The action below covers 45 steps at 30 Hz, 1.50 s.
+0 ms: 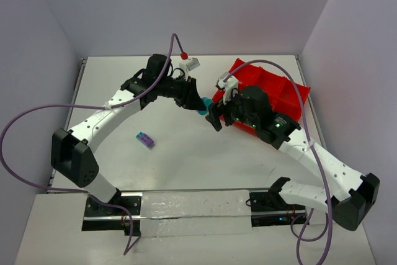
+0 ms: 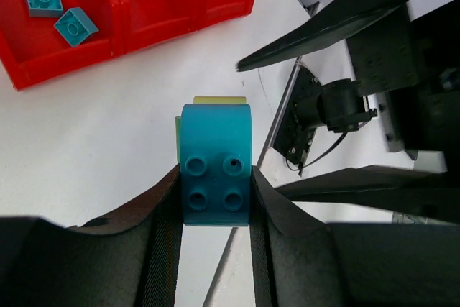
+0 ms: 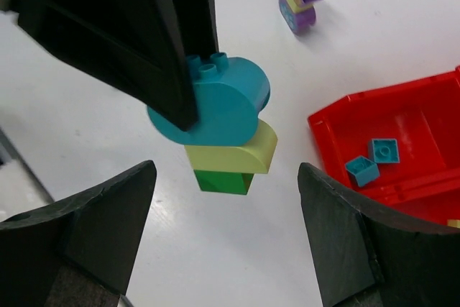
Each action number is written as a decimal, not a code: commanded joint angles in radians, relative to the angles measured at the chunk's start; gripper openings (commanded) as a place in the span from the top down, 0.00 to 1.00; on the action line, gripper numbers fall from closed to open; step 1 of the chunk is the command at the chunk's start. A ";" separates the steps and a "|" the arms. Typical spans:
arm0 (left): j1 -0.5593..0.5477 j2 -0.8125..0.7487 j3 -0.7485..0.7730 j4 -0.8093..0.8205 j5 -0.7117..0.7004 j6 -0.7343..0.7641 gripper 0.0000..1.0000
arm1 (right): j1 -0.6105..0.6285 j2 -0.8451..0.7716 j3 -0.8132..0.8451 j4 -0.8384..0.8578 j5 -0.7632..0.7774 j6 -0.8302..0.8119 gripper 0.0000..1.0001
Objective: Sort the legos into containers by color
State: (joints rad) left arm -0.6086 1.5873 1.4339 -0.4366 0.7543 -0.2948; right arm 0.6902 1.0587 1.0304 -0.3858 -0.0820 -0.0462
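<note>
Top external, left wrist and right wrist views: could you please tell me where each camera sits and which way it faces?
Top external: above and behind the robot, looking down on the table; left arm and right arm show.
Left wrist: on the left arm, looking along the left gripper, shut on the teal brick; own fingers show.
Right wrist: on the right arm, looking past the fingers of the open right gripper at that brick.
Shared: both wrist views show the brick and the tray.

A robotics lab cell; white surface (image 1: 186, 159) boxed in by plain pale walls (image 1: 205, 10); left arm (image 1: 108, 113) and right arm (image 1: 322, 162), trailing purple cables (image 1: 260, 62), bolted to a rail (image 1: 186, 203) at its near edge.
</note>
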 commanded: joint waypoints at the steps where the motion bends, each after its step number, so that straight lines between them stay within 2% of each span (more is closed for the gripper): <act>1: 0.012 -0.067 -0.003 0.052 0.021 0.047 1.00 | -0.092 -0.122 -0.012 0.070 -0.165 0.088 0.13; 3: 0.029 -0.069 0.005 0.054 -0.007 -0.001 1.00 | -0.138 -0.168 -0.030 0.084 -0.215 0.137 0.13; 5: 0.049 -0.055 0.034 0.048 -0.074 -0.082 1.00 | -0.162 -0.200 -0.039 0.073 -0.188 0.173 0.14; 9: 0.070 -0.011 0.071 0.063 -0.164 -0.336 1.00 | -0.161 -0.158 0.006 0.008 -0.113 0.224 0.14; 11: 0.072 0.002 0.082 0.028 -0.275 -0.464 1.00 | -0.158 -0.141 0.014 -0.014 -0.079 0.238 0.14; 12: 0.072 0.005 0.081 0.013 -0.364 -0.512 1.00 | -0.157 -0.139 0.014 -0.013 -0.051 0.244 0.14; 14: 0.072 -0.001 0.057 0.004 -0.447 -0.639 1.00 | -0.148 -0.131 0.012 -0.007 -0.005 0.261 0.15; 17: 0.072 -0.035 -0.018 0.054 -0.488 -0.788 1.00 | -0.126 -0.113 0.014 -0.007 0.048 0.262 0.15; 19: 0.072 -0.042 -0.012 0.029 -0.539 -0.854 1.00 | -0.100 -0.082 0.033 -0.027 0.104 0.249 0.15; 21: 0.070 -0.019 0.019 -0.084 -0.628 -0.906 1.00 | -0.062 -0.062 0.045 -0.034 0.140 0.236 0.15; 24: 0.070 0.041 0.131 -0.251 -0.692 -0.937 1.00 | -0.011 -0.041 0.046 -0.016 0.195 0.204 0.15; 26: 0.070 0.117 0.262 -0.405 -0.722 -0.920 1.00 | 0.044 -0.007 0.054 0.003 0.238 0.156 0.15; 29: 0.070 0.176 0.349 -0.477 -0.694 -0.910 1.00 | 0.116 0.043 0.071 0.030 0.299 0.086 0.15; 34: 0.069 0.192 0.307 -0.455 -0.649 -0.914 1.00 | 0.225 0.132 0.094 0.097 0.418 -0.049 0.14; 39: 0.069 0.168 0.293 -0.464 -0.672 -0.916 1.00 | 0.242 0.168 0.077 0.214 0.486 -0.107 0.15; 45: 0.070 0.167 0.315 -0.479 -0.677 -0.906 1.00 | 0.232 0.189 0.057 0.312 0.468 -0.083 0.15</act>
State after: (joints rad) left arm -0.5404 1.7809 1.7153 -0.9021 0.0831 -1.1976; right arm 0.9253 1.2392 1.0763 -0.2114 0.3587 -0.1265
